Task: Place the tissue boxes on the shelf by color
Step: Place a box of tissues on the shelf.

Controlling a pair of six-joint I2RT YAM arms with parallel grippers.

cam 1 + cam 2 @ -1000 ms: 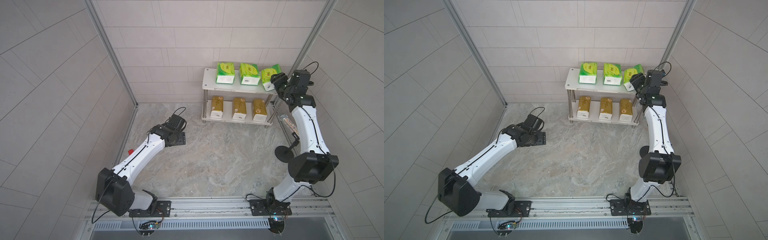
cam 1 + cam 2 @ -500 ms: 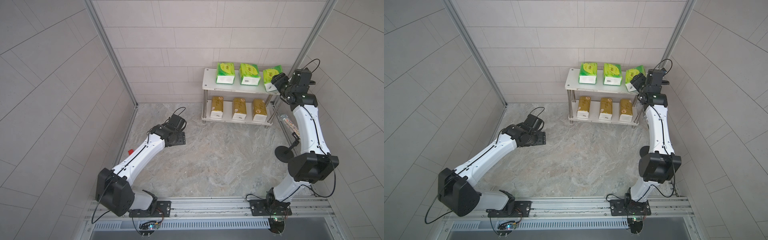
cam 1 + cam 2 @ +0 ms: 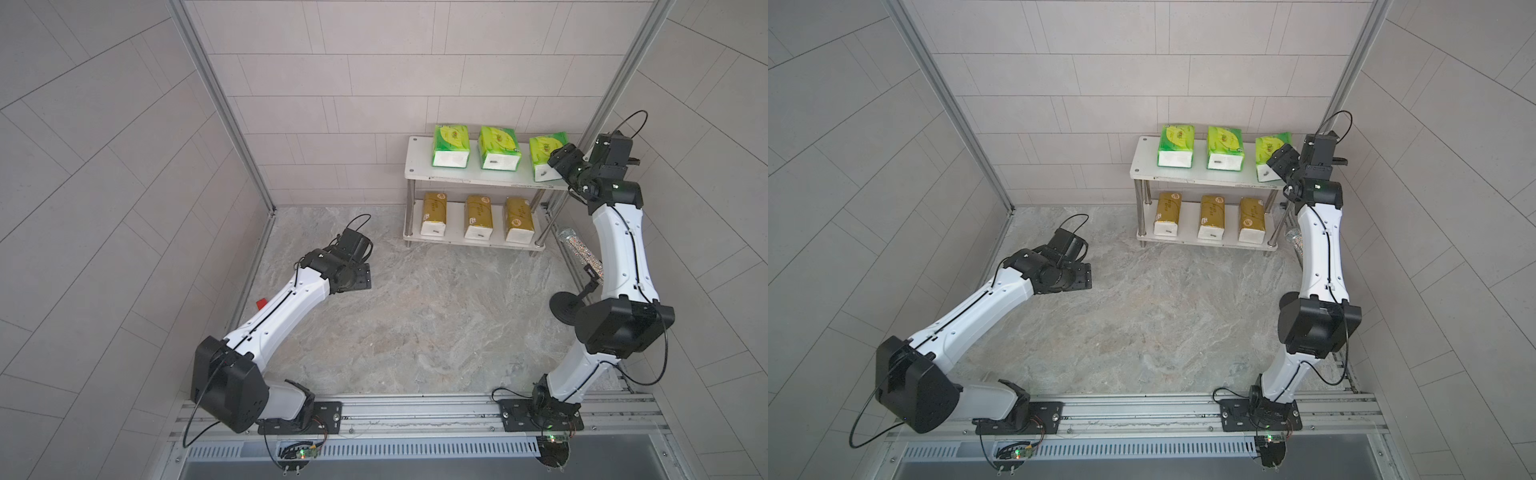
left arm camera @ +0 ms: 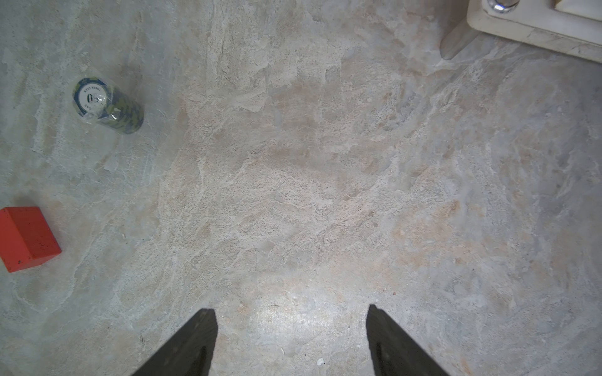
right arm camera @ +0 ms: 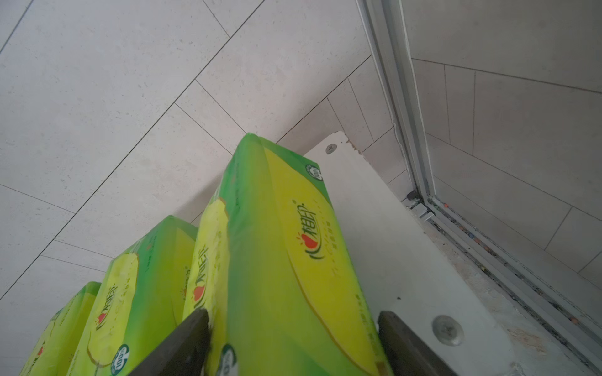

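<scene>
All six are up: three green packs (image 3: 498,145) on the top board of the shelf (image 3: 419,166) and three gold packs (image 3: 478,212) below, so the sorting looks finished (only the retreat left, I'd say). The right claw (image 5: 293,313) sits spread astride the end green pack (image 5: 293,244), which rests on the board between its fingers, unsqueezed. The right arm (image 3: 619,249) reaches high. The left claw (image 4: 291,309), spread and empty, hovers high over the floor (image 4: 325,162), with the shelf some way beyond it.
</scene>
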